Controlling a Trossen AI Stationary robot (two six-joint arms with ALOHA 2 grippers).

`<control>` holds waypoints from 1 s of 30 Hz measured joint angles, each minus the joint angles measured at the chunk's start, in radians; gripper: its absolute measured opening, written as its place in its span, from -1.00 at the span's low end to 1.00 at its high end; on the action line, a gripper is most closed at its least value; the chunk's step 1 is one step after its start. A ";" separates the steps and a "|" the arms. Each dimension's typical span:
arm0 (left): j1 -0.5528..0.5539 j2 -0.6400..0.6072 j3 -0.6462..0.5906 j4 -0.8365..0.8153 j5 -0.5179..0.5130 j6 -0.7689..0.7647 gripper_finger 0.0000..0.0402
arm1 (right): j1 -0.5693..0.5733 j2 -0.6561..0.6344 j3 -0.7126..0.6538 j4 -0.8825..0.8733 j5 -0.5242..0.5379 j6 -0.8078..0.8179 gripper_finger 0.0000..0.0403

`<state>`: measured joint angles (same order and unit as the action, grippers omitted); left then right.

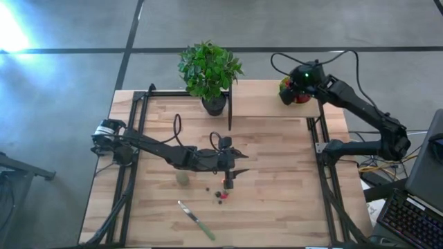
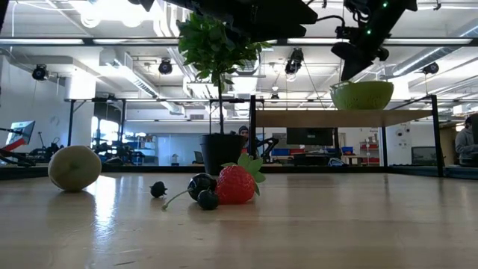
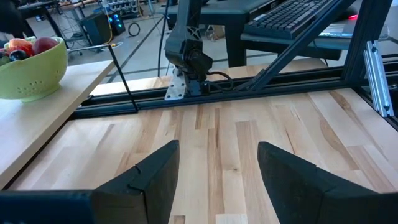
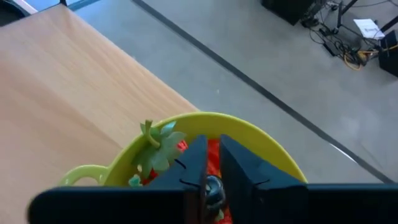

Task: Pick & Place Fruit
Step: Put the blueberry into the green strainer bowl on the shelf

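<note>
No text, label, brand, number or sign can be read in any of the views. The keyboard [image 3: 303,14] beyond the tabletop's edge may carry key legends, but they are too small to make out.

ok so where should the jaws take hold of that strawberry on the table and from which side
Probably from straight above, closing across the red body of the strawberry at its widest part. It lies on its side with the leafy cap sticking out at one end, so the cap is a poor hold. Dark berries sit right against it on one side, so set the jaws to clear them. The left gripper, jaws open, hovers nearest.
</note>
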<state>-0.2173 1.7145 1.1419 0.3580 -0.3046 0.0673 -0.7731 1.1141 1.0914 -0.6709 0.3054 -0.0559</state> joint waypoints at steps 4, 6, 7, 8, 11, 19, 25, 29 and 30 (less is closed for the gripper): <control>0.000 0.000 0.000 0.000 0.000 0.000 0.11 | 0.000 0.000 0.030 -0.044 -0.001 0.002 -0.60; 0.000 0.000 0.000 0.000 0.000 0.000 0.11 | 0.001 0.000 0.054 -0.075 -0.005 0.004 -0.48; 0.000 0.000 0.000 0.000 0.000 0.000 0.11 | 0.002 -0.002 0.066 -0.090 -0.017 0.004 -0.43; 0.000 0.000 0.000 -0.002 0.000 0.000 0.11 | 0.006 -0.007 0.074 -0.097 -0.044 0.003 -0.38; 0.000 0.000 0.000 -0.030 0.000 0.000 0.11 | 0.034 -0.040 0.083 -0.099 -0.187 0.003 -0.29; -0.007 0.000 -0.001 -0.092 0.000 0.036 0.11 | 0.307 -0.235 -0.036 -0.118 -0.332 0.054 -0.36; -0.008 0.000 -0.001 -0.122 0.000 0.013 0.11 | 0.559 -0.422 -0.179 -0.110 -0.330 0.202 -0.56; -0.008 0.000 0.000 -0.142 0.000 0.012 0.11 | 0.698 -0.513 -0.271 -0.069 -0.262 0.288 -0.68; -0.008 -0.001 0.000 -0.153 0.000 0.011 0.11 | 0.727 -0.528 -0.296 -0.046 -0.237 0.299 -0.71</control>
<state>-0.2249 1.7131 1.1416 0.2052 -0.3042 0.0784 -0.0460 0.5865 0.7954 -0.7169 0.0684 0.2427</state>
